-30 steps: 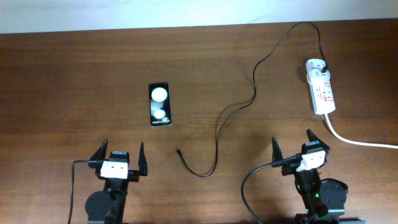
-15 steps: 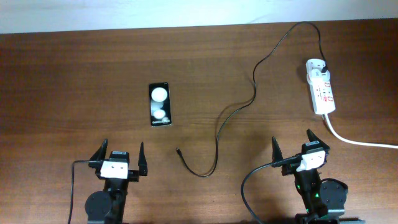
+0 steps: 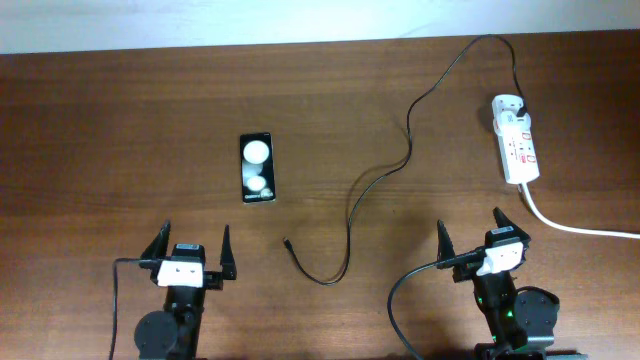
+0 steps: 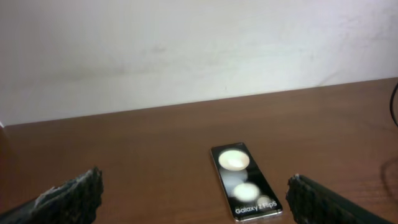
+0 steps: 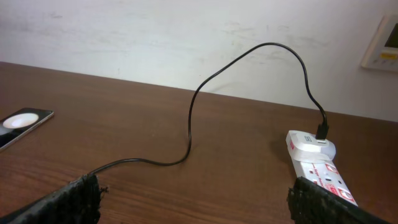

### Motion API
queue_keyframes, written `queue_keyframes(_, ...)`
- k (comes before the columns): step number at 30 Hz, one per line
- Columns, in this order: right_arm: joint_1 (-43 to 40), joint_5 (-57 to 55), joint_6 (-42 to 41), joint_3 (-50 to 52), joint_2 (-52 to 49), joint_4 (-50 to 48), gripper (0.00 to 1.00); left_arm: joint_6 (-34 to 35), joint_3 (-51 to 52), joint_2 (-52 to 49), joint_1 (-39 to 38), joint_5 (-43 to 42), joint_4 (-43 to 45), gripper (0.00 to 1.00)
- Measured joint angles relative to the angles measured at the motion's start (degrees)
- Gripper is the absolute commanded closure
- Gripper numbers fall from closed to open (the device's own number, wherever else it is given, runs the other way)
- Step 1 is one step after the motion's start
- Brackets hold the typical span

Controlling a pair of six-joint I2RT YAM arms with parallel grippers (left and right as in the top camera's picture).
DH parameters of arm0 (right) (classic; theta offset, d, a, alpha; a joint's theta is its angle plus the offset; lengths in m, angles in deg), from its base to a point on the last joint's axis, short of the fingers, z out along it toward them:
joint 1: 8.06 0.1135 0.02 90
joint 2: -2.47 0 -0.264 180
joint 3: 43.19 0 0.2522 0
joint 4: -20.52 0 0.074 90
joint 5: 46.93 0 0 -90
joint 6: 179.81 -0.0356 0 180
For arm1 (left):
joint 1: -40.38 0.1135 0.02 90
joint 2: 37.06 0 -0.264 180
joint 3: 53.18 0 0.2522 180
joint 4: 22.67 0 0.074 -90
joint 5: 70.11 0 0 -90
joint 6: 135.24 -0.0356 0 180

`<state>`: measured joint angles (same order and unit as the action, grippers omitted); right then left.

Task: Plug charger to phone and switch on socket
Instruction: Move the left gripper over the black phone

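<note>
phone (image 3: 256, 168) ahead of left tool (image 3: 195, 232), apart

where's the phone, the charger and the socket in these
phone (image 3: 256, 168): overhead view, middle of its dark screen.
charger (image 3: 409, 135): overhead view, on the thin black cable, about midway along its run.
socket (image 3: 517, 150): overhead view, middle of the white strip's body.

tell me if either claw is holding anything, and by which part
Nothing is held. The left claw and the right claw both stand open and empty; the charger cable and the phone lie on the table, apart from both.
</note>
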<state>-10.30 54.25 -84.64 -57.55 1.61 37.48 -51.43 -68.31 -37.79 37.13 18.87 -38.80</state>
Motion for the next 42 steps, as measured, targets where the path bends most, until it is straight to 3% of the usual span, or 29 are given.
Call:
queue_keyframes(3, 0.0, 0.0, 0.0, 0.0, 0.0, 0.0, 0.01, 0.1, -8.0, -1.5, 0.0, -0.1, -11.0, 0.01)
queue_keyframes(6, 0.0, 0.0, 0.0, 0.0, -0.1, 0.0, 0.01, 0.2, -23.2, -11.0, 0.0, -1.5, -19.6, 0.01)
queue_keyframes(12, 0.0, -0.4, 0.0, 0.0, -0.1, 0.0, 0.01, 0.3, -66.6, -49.4, 0.0, -7.8, -42.0, 0.01)
queue_keyframes(15, 0.0, -0.4, 0.0, 0.0, -0.2, 0.0, 0.01, 0.3, -84.3, -64.1, 0.0, -9.6, -55.6, 0.01)
queue_keyframes(17, 0.0, -0.4, 0.0, 0.0, -0.1, 0.0, 0.01, 0.4, -90.1, -70.1, 0.0, -12.0, -59.6, 0.01)
queue_keyframes(21, 0.0, -0.5, 0.0, 0.0, -0.2, 0.1, 0.01, 0.5, -92.6, -79.4, 0.1, -21.4, -66.9, 0.00)
queue_keyframes(22, 0.0, -0.4, 0.0, 0.0, -0.2, 0.0, 0.01, 0.5, -92.6, -81.0, 0.1, -22.2, -67.3, 0.21)
queue_keyframes(23, 0.0, -0.5, 0.0, 0.0, -0.2, 0.1, 0.01, 0.5, -92.6, -82.5, 0.1, -22.9, -67.7, 0.55)
queue_keyframes(24, 0.0, -0.4, 0.0, 0.0, -0.2, 0.1, 0.01, 0.6, -92.6, -84.3, 0.1, -23.5, -68.3, 0.82)
queue_keyframes(25, 0.0, -0.5, 0.0, 0.0, -0.2, 0.1, 0.01, 0.9, -92.6, -85.6, 0.1, -23.9, -68.6, 1.00)
queue_keyframes(31, 0.0, -0.4, 0.0, 0.0, -0.2, 0.1, 0.01, 0.9, -92.6, -91.2, 0.1, -25.2, -70.6, 1.00)
queue_keyframes(39, 0.0, -0.5, 0.0, 0.0, -0.2, 0.1, 0.01, 1.0, -92.6, -91.6, 0.1, -25.2, -70.2, 1.00)
queue_keyframes(42, 0.0, -0.4, 0.0, 0.0, -0.2, 0.1, 0.01, 4.2, -91.8, -91.6, 0.1, -23.1, -66.9, 1.00)
